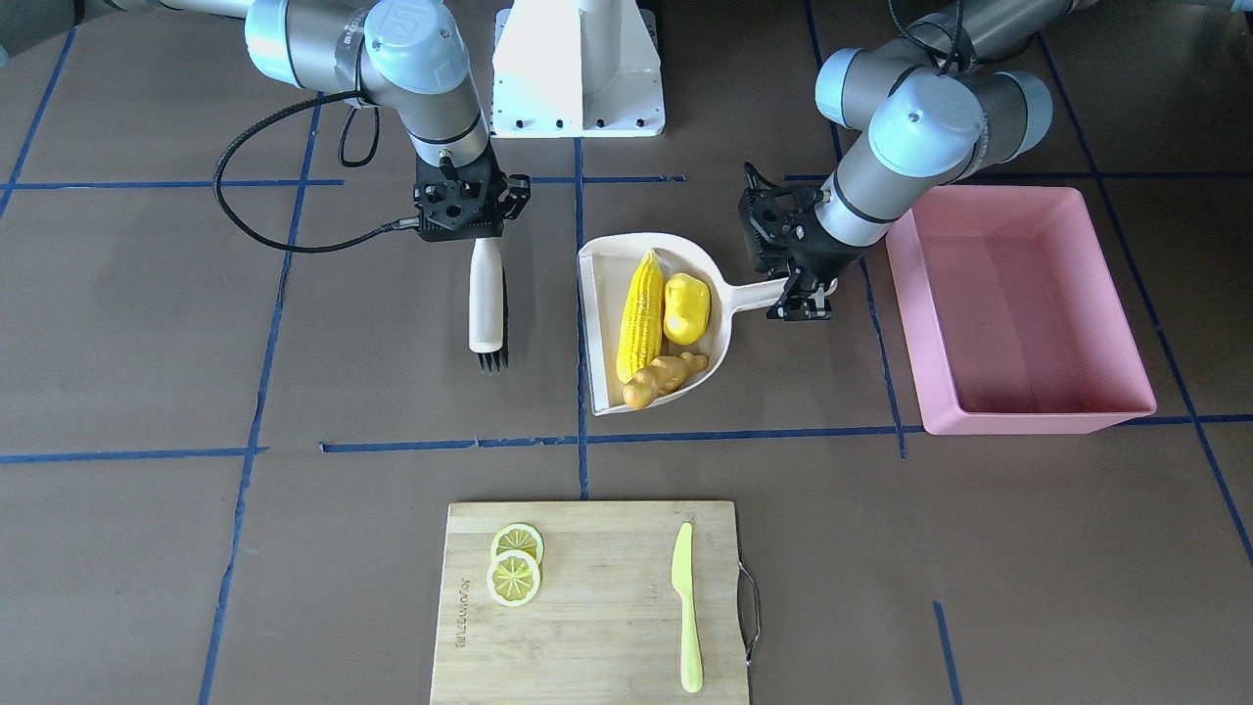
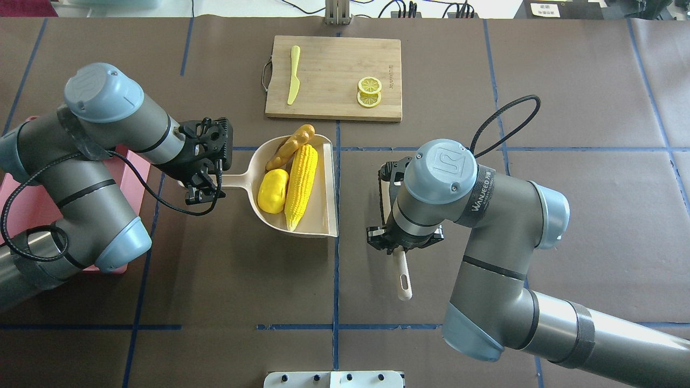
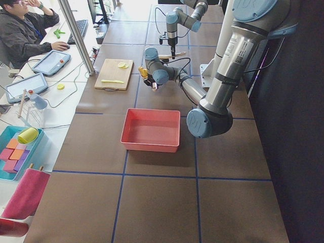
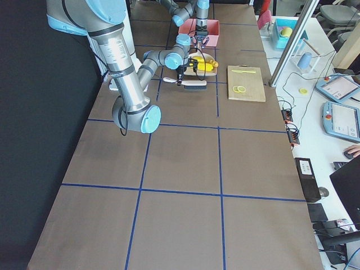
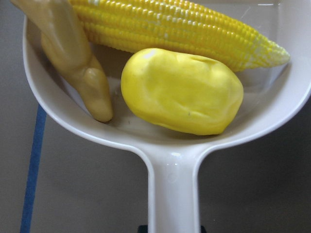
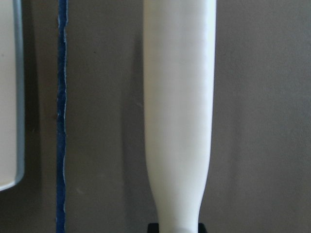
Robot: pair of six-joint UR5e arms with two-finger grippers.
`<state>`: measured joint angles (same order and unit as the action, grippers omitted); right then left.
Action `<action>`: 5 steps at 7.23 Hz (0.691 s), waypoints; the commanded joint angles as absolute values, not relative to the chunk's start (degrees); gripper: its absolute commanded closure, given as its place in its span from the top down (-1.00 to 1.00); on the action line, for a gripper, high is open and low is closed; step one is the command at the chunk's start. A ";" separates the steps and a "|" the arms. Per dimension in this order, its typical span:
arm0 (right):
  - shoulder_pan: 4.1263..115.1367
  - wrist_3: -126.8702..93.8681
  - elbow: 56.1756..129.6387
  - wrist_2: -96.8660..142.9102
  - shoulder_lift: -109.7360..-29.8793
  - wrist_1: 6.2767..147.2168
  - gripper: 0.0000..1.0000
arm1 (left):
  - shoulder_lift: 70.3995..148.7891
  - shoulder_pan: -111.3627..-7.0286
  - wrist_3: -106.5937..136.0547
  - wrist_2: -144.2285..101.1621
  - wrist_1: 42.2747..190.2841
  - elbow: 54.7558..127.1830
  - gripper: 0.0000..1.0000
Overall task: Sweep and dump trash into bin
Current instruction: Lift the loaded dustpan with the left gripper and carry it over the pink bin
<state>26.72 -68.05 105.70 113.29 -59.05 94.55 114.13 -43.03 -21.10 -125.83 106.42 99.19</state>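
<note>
A cream-white dustpan (image 1: 603, 315) is held up over the table near its middle. In it are the trash pieces: a corn cob (image 1: 641, 315), a rounded yellow lump (image 1: 686, 307) and a tan ginger root (image 1: 664, 377). My left gripper (image 1: 805, 299) is shut on the dustpan's handle (image 5: 172, 184). The pink bin (image 1: 1018, 304) stands just beyond that arm; nothing shows inside it. My right gripper (image 2: 401, 245) is shut on the white handle of a brush (image 1: 485, 304), which hangs beside the pan's open edge, bristles toward the table.
A bamboo cutting board (image 1: 587, 607) sits at the far side of the table with two lemon slices (image 1: 516, 568) and a pale yellow knife (image 1: 686, 607) on it. Blue tape lines cross the brown table. A person sits at a desk (image 3: 30, 30) off to the side.
</note>
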 commanded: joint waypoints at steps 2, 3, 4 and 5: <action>26.72 -66.97 105.82 113.12 -59.41 94.31 -1.00 | 109.79 -51.12 -20.92 -138.47 117.21 99.14 -1.00; 26.72 -66.89 105.82 113.12 -59.41 94.31 -1.00 | 109.34 -53.68 -20.83 -142.17 118.81 99.14 -1.00; 26.72 -66.88 105.82 112.94 -59.41 94.31 -1.00 | 109.25 -54.66 -20.92 -143.77 119.00 99.14 -1.00; 26.72 -66.97 105.82 112.85 -59.41 94.31 -1.00 | 109.07 -55.71 -20.92 -144.48 120.66 98.88 -1.00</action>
<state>26.72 -66.93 105.82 112.98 -59.41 94.31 109.38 -54.11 -20.90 -142.70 118.94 99.06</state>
